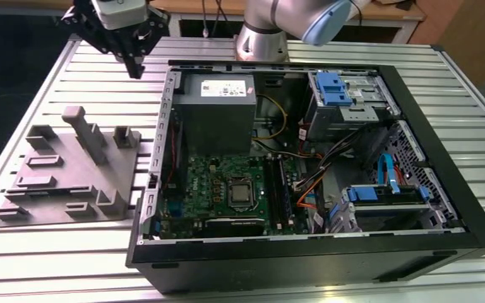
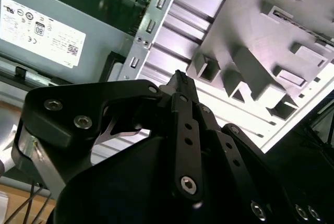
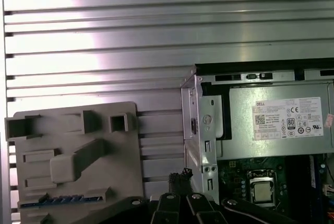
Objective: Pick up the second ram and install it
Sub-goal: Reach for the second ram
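A: We log the gripper (image 1: 134,69) at the upper left of the exterior view, over the table (image 1: 40,95), fingers pressed together, nothing between them.

B: The ram (image 3: 57,199) stands on edge in the grey tray (image 3: 31,182), in the first wrist view. We judge closed fingers would strike it or snag the tall peg (image 1: 84,132).

Bright, even light, soft shadows. White glare across the slatted table (image 3: 62,46) in the first wrist view, blown out beyond the fixture tray (image 2: 271,51) in the second wrist view. Dim inside the computer case (image 1: 310,164).
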